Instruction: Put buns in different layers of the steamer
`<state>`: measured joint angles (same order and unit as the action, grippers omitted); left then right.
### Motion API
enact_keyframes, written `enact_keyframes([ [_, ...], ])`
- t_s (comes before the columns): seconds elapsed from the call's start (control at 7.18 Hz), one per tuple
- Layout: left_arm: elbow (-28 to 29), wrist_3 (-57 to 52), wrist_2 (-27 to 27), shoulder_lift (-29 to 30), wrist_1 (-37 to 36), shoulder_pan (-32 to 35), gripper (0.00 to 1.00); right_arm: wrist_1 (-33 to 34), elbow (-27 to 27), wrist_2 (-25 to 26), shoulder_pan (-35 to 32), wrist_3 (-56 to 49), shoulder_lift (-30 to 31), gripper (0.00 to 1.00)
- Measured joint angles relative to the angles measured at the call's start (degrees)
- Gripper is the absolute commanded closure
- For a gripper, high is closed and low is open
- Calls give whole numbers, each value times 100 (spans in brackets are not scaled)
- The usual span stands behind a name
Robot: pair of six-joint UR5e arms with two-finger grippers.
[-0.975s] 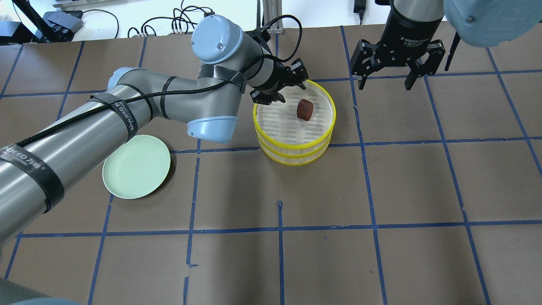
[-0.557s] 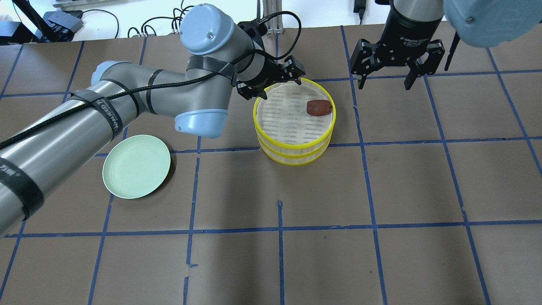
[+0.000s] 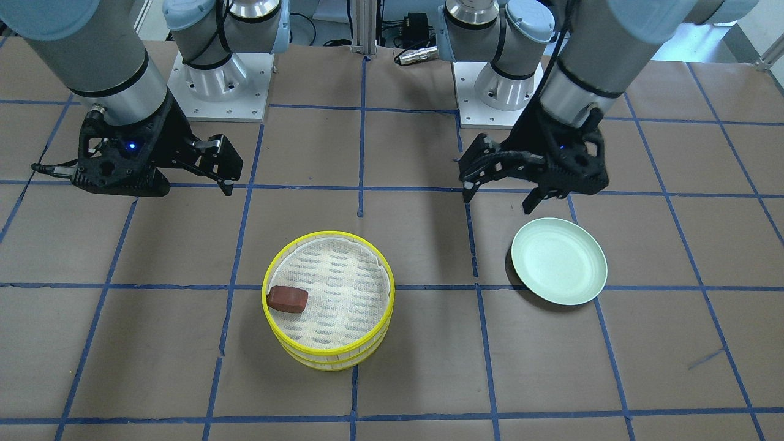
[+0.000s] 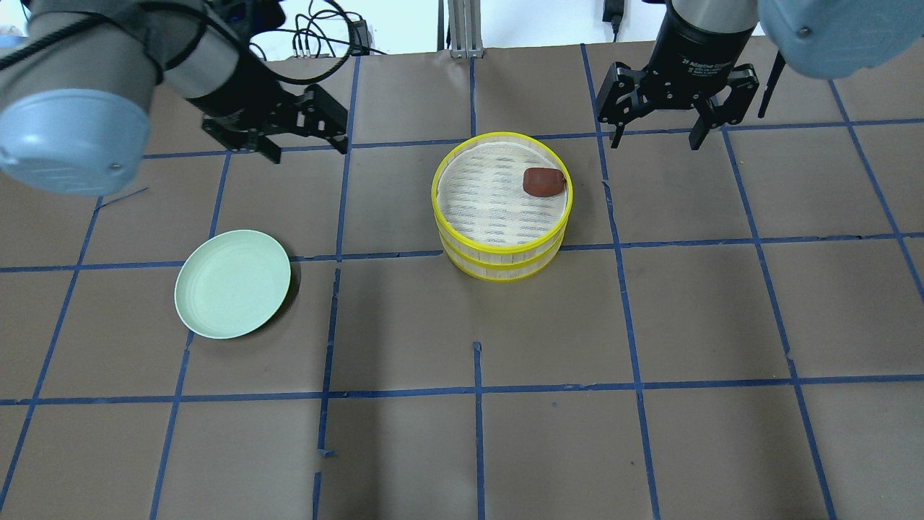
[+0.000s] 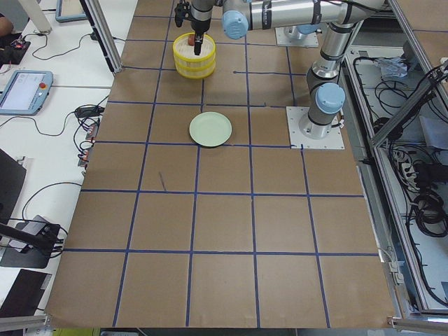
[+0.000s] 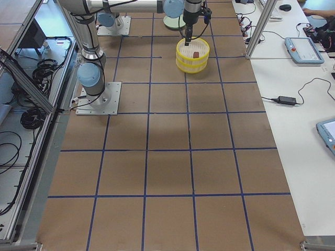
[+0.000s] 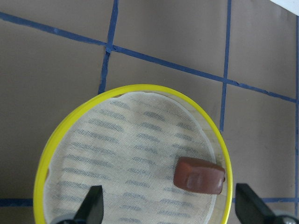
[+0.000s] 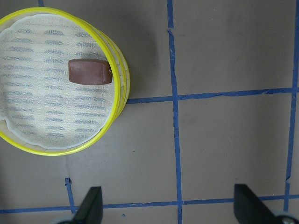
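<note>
The steamer (image 4: pixel 502 250) is a stack of two yellow-rimmed trays at the table's middle. The reddish-brown bun (image 4: pixel 543 182) lies on the top layer's white mesh by its right rim; it also shows in the front view (image 3: pixel 288 299) and in both wrist views (image 7: pixel 199 175) (image 8: pixel 90 72). The white bun is hidden. My left gripper (image 4: pixel 307 137) is open and empty, well left of the steamer. My right gripper (image 4: pixel 653 137) is open and empty, to the steamer's far right.
A bare pale green plate (image 4: pixel 232 283) lies on the brown table left of the steamer, also in the front view (image 3: pixel 558 261). Blue tape lines grid the table. Cables lie past the far edge.
The bun rolled to the top tray's right rim and lies still. My left gripper drew back from the steamer's far rim to the left. The right arm has not moved.
</note>
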<state>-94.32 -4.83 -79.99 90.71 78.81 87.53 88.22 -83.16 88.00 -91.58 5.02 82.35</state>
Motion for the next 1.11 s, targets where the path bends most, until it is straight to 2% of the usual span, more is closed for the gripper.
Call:
enact_keyframes([
  [0.28,-25,-207,-867,-509,757,-163,0,-4,-8,-6,-5,6,22,0],
  [0.56,-68,-221,-1039,-665,1048,-178,0,1,-14,-9,-20,13,64,0],
  [1.11,-123,-213,-1060,-702,1115,-178,0,4,-24,-11,-26,17,70,0],
])
